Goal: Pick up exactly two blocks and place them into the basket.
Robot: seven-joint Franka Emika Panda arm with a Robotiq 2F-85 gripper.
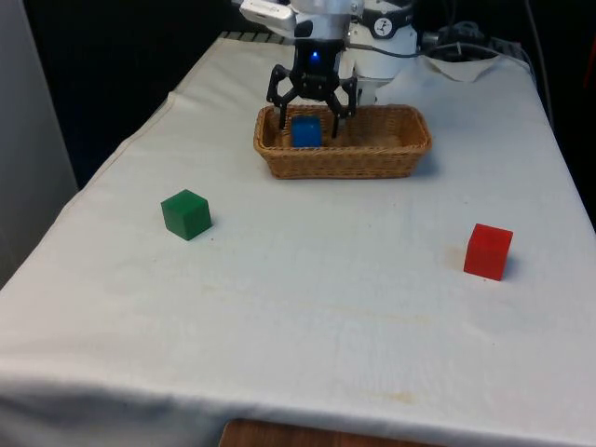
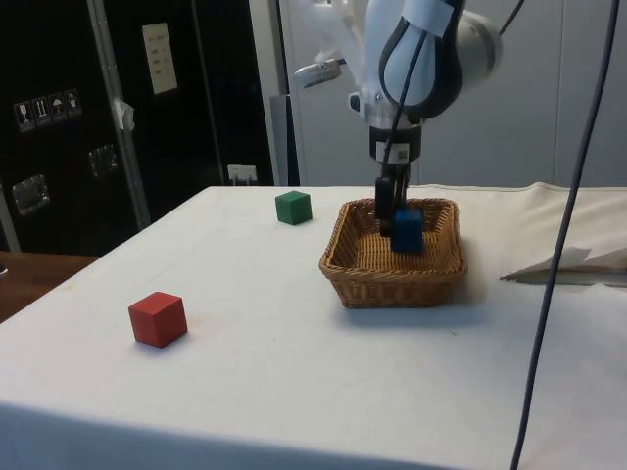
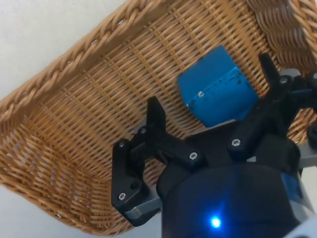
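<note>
Front view: the gripper (image 1: 310,119), fingers apart, hangs over the wicker basket (image 1: 343,158) at the far end; the blue block (image 1: 306,131) lies inside.

Side view: the green block (image 2: 293,208) and red block (image 2: 158,319) look light and rigid; grip opposite flat faces.

Wrist view: spread fingers (image 3: 155,116) flank the released block.

Even, soft overhead light falls on the white cloth (image 1: 307,307); the basket (image 2: 392,284) below the gripper (image 1: 312,119) casts a faint shadow, while the dark curtains behind it stay dim, with no glare
</note>
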